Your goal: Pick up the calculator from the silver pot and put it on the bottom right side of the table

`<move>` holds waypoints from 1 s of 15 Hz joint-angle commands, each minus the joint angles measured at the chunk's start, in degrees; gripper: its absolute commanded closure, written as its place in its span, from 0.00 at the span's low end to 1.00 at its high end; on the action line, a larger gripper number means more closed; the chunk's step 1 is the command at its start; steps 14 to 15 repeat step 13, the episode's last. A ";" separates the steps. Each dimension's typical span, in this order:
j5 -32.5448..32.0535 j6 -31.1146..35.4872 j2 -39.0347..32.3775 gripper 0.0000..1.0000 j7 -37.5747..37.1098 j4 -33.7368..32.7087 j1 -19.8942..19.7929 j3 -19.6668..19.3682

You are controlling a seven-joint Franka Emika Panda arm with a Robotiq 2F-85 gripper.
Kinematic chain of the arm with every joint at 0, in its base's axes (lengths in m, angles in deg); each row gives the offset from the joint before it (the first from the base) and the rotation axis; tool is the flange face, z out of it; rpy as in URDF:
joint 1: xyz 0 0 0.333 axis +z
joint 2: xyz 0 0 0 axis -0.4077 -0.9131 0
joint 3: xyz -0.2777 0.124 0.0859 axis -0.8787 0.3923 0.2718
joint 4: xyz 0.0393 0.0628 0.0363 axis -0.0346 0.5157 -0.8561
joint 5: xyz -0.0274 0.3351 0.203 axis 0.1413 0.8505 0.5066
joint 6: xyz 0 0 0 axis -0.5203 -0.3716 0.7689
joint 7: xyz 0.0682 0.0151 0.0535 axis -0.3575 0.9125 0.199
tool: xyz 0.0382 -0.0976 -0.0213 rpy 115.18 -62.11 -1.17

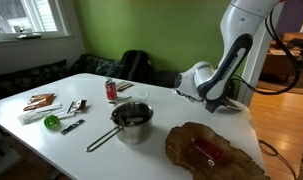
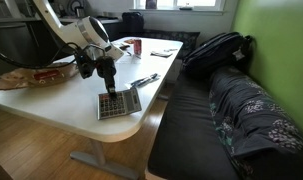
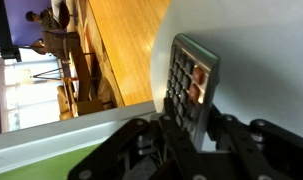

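Observation:
The calculator (image 2: 119, 103) is grey with dark keys. It is at the table's near corner in an exterior view, low over or resting on the white tabletop. My gripper (image 2: 109, 84) is at its far edge, tilted steeply sideways. In the wrist view the calculator (image 3: 191, 72) stands between the two fingers of the gripper (image 3: 191, 118), which are opening. The silver pot (image 1: 133, 118) with a long handle stands mid-table, well away from the gripper (image 1: 219, 100). I cannot tell if the calculator touches the table.
A wooden slab (image 1: 211, 150) lies near the gripper on the white table (image 1: 161, 100). A red can (image 1: 111, 90), a green object (image 1: 53, 122) and small tools (image 1: 73, 108) lie beyond the pot. A dark sofa (image 2: 231, 110) with a backpack (image 2: 213, 50) runs along the table edge.

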 commanded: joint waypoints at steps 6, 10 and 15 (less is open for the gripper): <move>-2.86 4.55 5.64 0.00 -4.04 2.71 3.57 1.99; -3.71 9.93 14.62 0.00 -12.36 8.25 4.67 2.61; -4.96 8.80 19.22 0.00 -16.56 11.27 4.53 2.37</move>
